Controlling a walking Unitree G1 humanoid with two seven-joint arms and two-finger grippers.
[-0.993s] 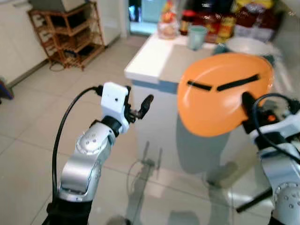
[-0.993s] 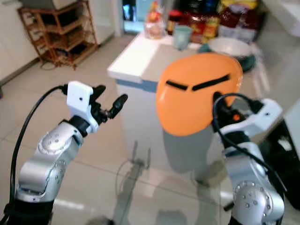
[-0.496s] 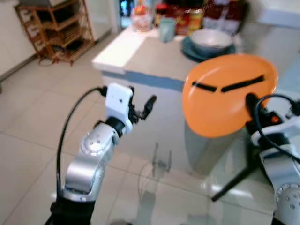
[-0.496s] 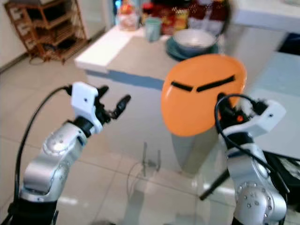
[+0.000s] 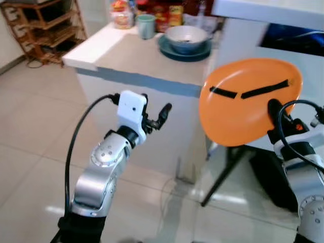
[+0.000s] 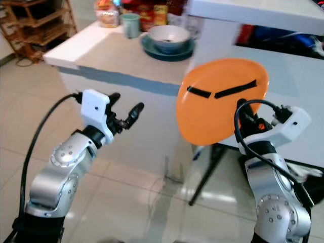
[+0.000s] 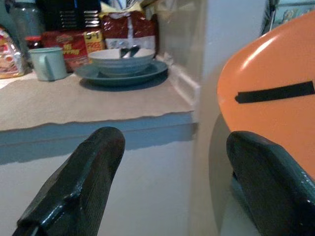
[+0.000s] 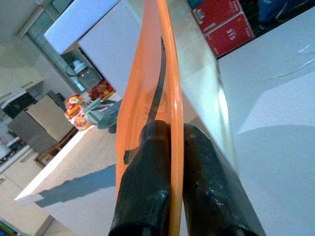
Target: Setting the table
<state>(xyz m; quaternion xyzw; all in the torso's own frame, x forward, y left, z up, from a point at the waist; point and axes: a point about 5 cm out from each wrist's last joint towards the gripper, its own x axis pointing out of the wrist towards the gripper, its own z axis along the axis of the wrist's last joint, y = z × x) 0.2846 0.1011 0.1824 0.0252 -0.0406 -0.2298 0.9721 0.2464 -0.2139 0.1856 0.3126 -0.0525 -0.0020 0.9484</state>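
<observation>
An orange plate with two black tape strips stands on edge in the air, pinched at its lower right rim by my right gripper, which is shut on it. The right wrist view shows the plate edge-on between the two black fingers. My left gripper is open and holds nothing, raised in front of the counter's side. On the counter top behind stand a grey bowl on a dark teal plate and a pale green mug.
Food packets and jars line the counter's back edge. A white table stands to the right, dark items beneath it. A wooden shelf rack is at the far left. Tiled floor stretches below.
The camera has swung, so the counter has slid left and the white table has come into view on the right. The plate stays in my right gripper; the left gripper stays open.
</observation>
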